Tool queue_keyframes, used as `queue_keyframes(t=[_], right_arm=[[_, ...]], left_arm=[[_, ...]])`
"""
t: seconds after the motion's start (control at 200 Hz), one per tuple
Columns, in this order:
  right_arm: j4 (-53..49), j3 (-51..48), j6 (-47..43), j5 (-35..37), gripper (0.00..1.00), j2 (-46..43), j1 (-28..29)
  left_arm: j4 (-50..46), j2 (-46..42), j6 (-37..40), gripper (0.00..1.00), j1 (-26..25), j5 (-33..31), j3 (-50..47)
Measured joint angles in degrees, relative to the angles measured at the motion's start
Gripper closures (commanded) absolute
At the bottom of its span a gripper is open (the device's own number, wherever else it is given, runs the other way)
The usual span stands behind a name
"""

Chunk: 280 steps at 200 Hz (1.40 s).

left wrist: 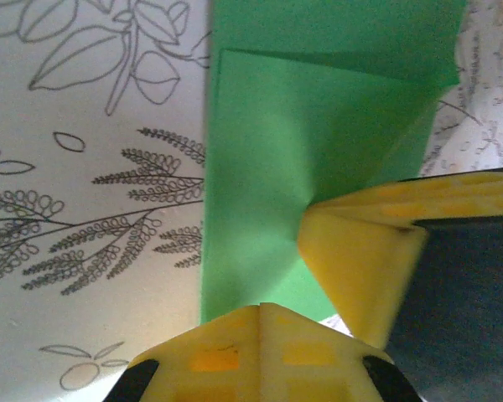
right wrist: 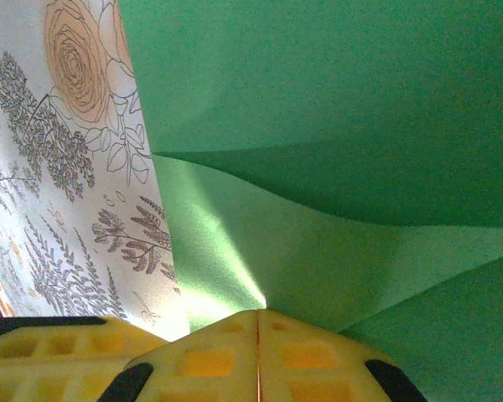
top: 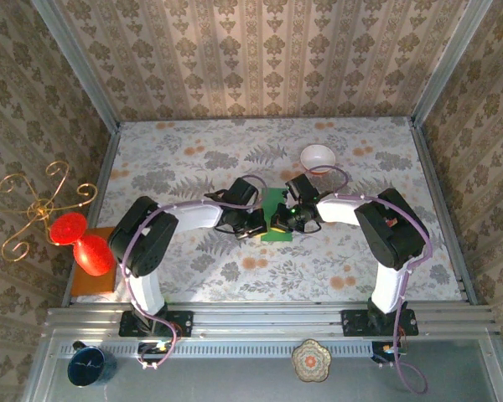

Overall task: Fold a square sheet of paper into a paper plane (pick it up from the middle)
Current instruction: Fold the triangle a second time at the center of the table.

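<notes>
Mid-table on flowered tablecloth (top: 193, 159), thin bright-green square sheet of paper (top: 277, 235), partly folded, one flap lifted. Right gripper (right wrist: 257, 314) slightly open at its raised crease; left gripper (left wrist: 261, 314) pressed together, tips at sheet's near edge.

Top external: fixed high, behind the arm bases, tilted down onto the whole surface (top: 193, 167), far out. Left wrist cam: looks along its own left gripper (left wrist: 260, 306), down at the surface, very close to the green paper (left wrist: 293, 142). Right wrist cam: same setup past the right gripper (right wrist: 257, 312), closer in on the paper. Overlap: all three see the paper mid-surface; each wrist view catches a yellow edge of the other gripper.
</notes>
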Motion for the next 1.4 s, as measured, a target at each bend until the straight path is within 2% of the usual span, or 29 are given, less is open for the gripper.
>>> queue_keyframes(t=[0.56, 0.945, 1.401], right_arm=[[-0.52, 0.39, -0.90, 0.09, 0.90, 0.04, -0.74], [-2.03, 3.02, -4.20, 1.20, 0.90, 1.62, -6.19], [0.70, 1.22, -6.67, -0.33, 0.90, 0.46, -11.47]], left_arm=[[-0.68, 1.14, -0.02, 1.00, 0.00, -0.35, -0.13], [-0.68, 1.11, -0.04, 1.00, 0.00, -0.44, -0.17], [-0.63, 1.11, -0.02, 1.00, 0.46, 0.20, -0.28]])
